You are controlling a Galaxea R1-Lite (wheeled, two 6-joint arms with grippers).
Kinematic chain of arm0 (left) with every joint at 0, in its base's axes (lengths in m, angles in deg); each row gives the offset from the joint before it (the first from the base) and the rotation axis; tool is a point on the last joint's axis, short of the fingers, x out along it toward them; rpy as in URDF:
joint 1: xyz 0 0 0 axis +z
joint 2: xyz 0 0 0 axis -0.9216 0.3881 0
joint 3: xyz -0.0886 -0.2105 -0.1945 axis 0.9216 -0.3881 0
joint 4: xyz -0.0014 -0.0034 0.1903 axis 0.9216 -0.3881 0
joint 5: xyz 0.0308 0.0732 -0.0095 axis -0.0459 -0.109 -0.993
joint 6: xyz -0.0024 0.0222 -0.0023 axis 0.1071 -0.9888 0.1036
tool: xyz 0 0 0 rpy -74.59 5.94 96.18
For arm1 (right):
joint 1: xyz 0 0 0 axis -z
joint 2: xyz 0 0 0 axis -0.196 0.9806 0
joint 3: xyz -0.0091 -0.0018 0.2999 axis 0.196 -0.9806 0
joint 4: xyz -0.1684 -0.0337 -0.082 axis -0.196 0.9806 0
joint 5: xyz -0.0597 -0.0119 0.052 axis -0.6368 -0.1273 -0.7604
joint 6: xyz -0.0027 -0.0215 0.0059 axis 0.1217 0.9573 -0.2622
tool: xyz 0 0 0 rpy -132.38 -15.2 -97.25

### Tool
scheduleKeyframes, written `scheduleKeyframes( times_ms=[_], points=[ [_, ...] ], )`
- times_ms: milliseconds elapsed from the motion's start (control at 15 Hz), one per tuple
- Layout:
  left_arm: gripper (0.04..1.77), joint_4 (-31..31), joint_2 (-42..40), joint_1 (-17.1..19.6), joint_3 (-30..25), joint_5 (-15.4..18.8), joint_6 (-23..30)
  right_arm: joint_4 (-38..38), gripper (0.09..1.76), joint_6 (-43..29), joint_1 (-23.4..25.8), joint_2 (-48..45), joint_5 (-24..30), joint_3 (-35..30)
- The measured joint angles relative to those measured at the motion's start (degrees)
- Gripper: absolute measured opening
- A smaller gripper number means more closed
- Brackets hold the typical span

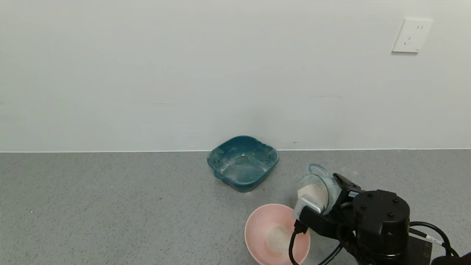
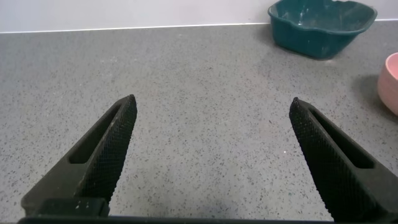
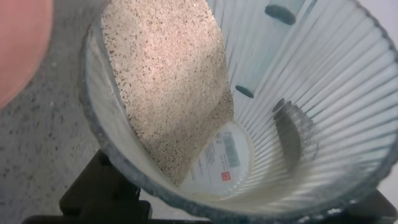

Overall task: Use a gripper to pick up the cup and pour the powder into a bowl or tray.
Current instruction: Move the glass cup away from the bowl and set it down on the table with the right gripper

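My right gripper (image 1: 325, 195) is shut on the ribbed translucent cup (image 1: 319, 188) and holds it tilted on its side, mouth toward the pink bowl (image 1: 257, 222), just above the bowl's right rim. Pale beige powder (image 1: 312, 193) lies along the cup's lower wall, reaching its lip. A patch of powder (image 1: 278, 239) lies in the bowl. In the right wrist view the cup (image 3: 311, 93) fills the picture with powder (image 3: 168, 81) sloping to its rim and the bowl (image 3: 18, 43) beyond. My left gripper (image 2: 211, 124) hovers open and empty over bare counter.
A dark teal basin (image 1: 243, 162) with white residue stands by the wall behind the bowl; it also shows in the left wrist view (image 2: 320, 28), with the pink bowl (image 2: 390, 81) at the edge. The grey speckled counter (image 1: 110, 206) meets a white wall with an outlet (image 1: 412, 35).
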Motion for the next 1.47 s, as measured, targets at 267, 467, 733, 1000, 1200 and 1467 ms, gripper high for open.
scheduleKeyframes(
  times_ms=[267, 467, 733, 1000, 1200, 1467],
  points=[
    [1.76, 0.0, 0.0, -0.02, 0.0, 0.0, 0.02, -4.91, 1.35, -9.42, 5.16, 1.48, 3.04, 0.44],
    [1.76, 0.02, 0.0, -0.02, 0.0, 0.02, 0.0, -5.55, 1.35, -19.98, 10.81, 2.83, 6.86, 0.9],
    [1.76, 0.0, 0.0, -0.02, 0.0, 0.0, 0.02, -5.16, 1.35, -36.02, 16.21, 3.79, 10.48, 2.43],
    [1.76, 0.02, 0.0, 0.0, 0.0, 0.0, 0.02, -5.02, 1.35, -48.96, 19.99, 5.07, 15.12, 4.5],
    [1.76, 0.0, 0.0, -0.05, 0.0, 0.0, 0.02, -5.16, 1.35, -56.37, 22.08, 6.94, 18.59, 6.12],
    [1.76, 0.0, 0.0, -0.05, 0.0, 0.0, 0.0, -5.5, 1.35, -61.29, 24.82, 10.67, 23.32, 10.14]
  ],
)
